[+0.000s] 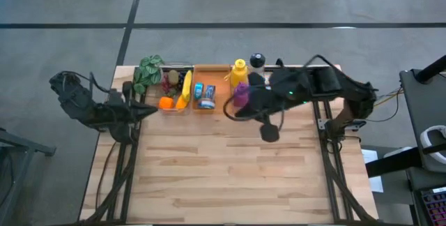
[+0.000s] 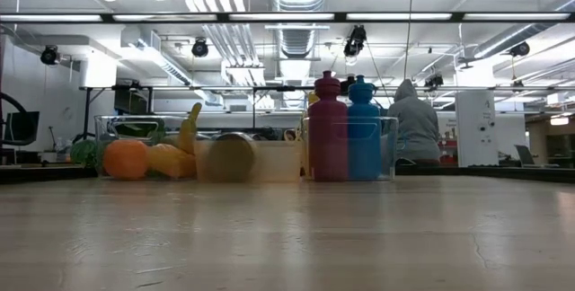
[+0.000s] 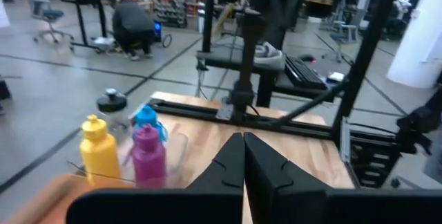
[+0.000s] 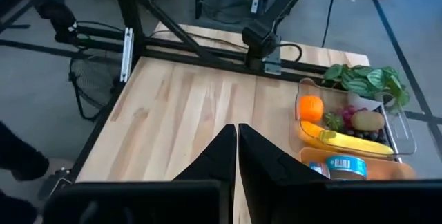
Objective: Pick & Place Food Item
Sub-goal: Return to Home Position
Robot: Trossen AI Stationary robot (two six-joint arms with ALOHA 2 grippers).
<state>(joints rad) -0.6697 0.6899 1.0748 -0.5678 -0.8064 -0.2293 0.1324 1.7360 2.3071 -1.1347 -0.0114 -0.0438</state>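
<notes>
"Beside orange bin (image 1: pixel 211 68), which claw is nearer?"
"Right gripper (image 1: pixel 230 109): just off its edge, pinched closed, empty. Tuna can (image 1: pixel 205 95) sits inside bin. Left gripper (image 1: pixel 145 109): farther, opposite side, closed, empty."

The wooden counter (image 1: pixel 230 163) stands on a grey floor (image 1: pixel 279 3). In the room beyond its far edge, a person in a grey hoodie (image 2: pixel 415 125) has their back turned.
</notes>
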